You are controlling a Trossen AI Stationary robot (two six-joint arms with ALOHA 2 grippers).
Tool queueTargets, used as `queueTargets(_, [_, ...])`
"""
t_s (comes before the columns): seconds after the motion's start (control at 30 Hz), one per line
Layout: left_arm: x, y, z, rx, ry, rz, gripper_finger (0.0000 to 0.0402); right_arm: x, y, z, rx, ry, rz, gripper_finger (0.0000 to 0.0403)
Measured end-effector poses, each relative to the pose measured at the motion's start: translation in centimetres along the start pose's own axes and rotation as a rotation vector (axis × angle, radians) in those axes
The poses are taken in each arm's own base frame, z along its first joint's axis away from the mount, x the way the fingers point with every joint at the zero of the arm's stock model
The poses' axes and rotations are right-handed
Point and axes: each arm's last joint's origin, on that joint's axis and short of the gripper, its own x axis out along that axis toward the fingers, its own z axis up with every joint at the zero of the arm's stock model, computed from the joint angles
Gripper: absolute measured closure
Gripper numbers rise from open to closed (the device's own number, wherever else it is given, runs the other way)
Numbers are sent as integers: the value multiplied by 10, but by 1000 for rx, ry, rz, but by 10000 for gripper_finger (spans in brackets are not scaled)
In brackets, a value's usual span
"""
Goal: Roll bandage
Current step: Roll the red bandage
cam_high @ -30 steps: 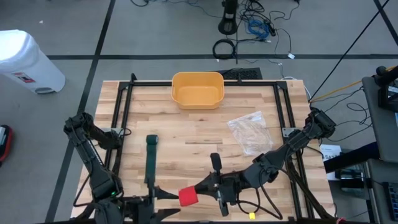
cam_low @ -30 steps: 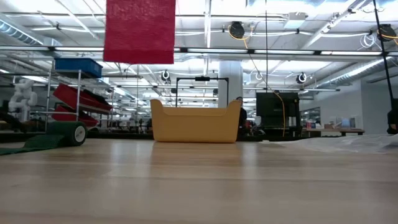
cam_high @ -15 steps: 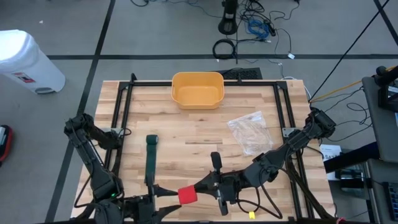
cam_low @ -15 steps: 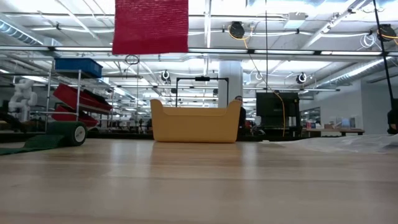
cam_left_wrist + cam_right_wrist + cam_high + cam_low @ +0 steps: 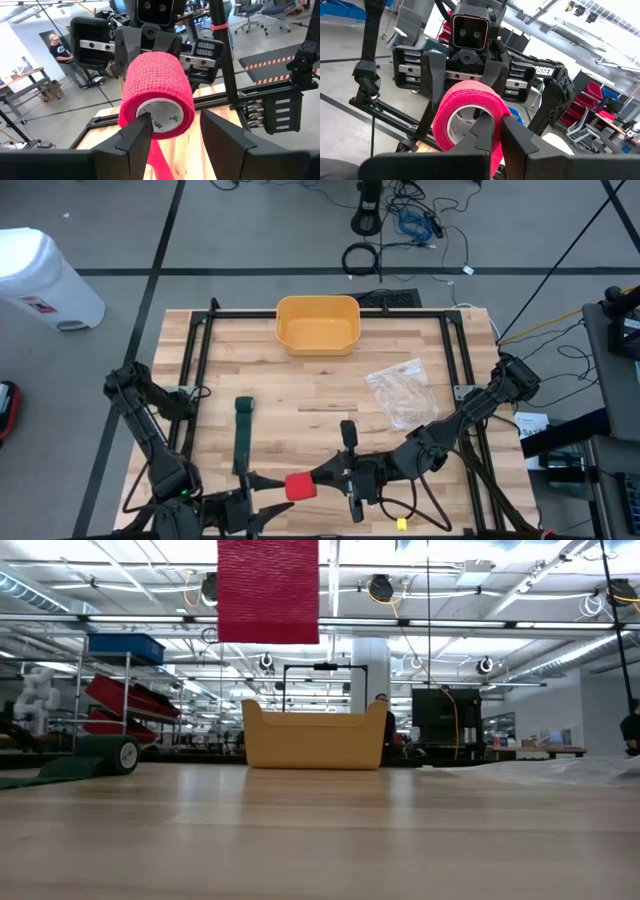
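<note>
Here the right gripper [image 5: 322, 479] pinches the red bandage roll [image 5: 300, 486]; left gripper [image 5: 262, 498] gapes beside it.

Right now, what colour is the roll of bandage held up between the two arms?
Red, slightly pinkish, with a white inner core: the crinkled bandage roll shows best in the left wrist view.

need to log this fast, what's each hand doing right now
Left hand: open around the end of the red bandage roll.
Right hand: closed on the roll's wall.
</note>
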Motion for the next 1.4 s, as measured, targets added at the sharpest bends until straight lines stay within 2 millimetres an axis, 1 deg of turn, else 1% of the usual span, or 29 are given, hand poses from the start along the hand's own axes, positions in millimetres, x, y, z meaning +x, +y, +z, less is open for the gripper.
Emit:
queueTargets(0.37, [1,1,3,-31,-18,7,228,0,0,-1,11,1,3,387])
queueTargets(0.47, [1,1,3,-30,-18,7,248,0,0,-1,12,1,5,387])
queueTargets(0.73, [1,1,3,-3,-19,0,337,1,0,-1,10,8,0,387])
queueTargets(0.87, [1,1,3,15,-20,0,357,1,0,-1,9,8,1,387])
queueTargets(1.0, [0,1,3,16,-19,-1,362,1,1,-2,33,18,6,386])
queueTargets(1.1, [0,1,3,18,-18,0,363,0,1,-3,44,28,-3,372])
queueTargets(1.4, [0,1,2,30,-10,11,364,0,3,-4,35,48,-24,293])
